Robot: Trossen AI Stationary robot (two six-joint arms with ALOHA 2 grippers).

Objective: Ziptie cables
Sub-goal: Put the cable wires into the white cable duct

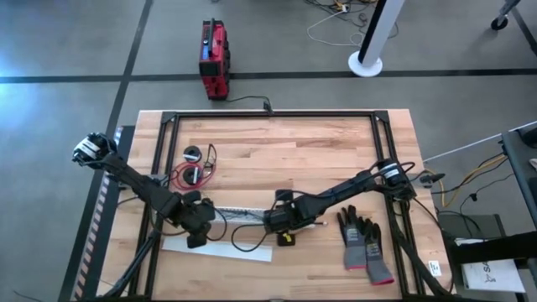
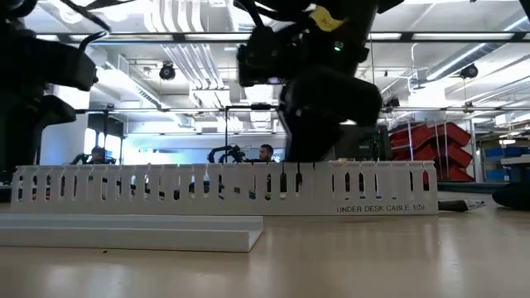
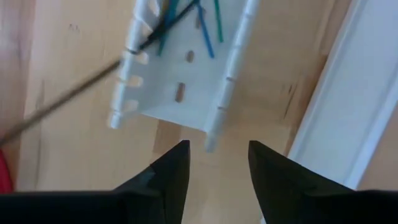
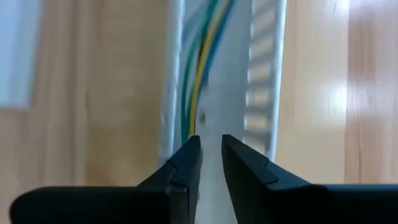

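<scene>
White slotted strip (image 1: pixel 243 216); black-grey gloves (image 1: pixel 365 243); red box (image 1: pixel 213 58); red-black coil (image 1: pixel 186 175).

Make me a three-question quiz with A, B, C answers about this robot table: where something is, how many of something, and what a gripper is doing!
1. Where is the red box?
A. on the floor beyond the table
B. on the table
C. in a gripper

2. How many grey-and-black work gloves lie on the wooden table?
A. one
B. two
C. four

3. How is the left gripper?
A. shut on a glove
B. holding the box
C. open over the end of the white slotted cable tray

Answers: 1 A, it stands on grey floor past the table's edge. 2 B, a pair lies side by side. 3 C, its fingers stand apart, empty.
</scene>
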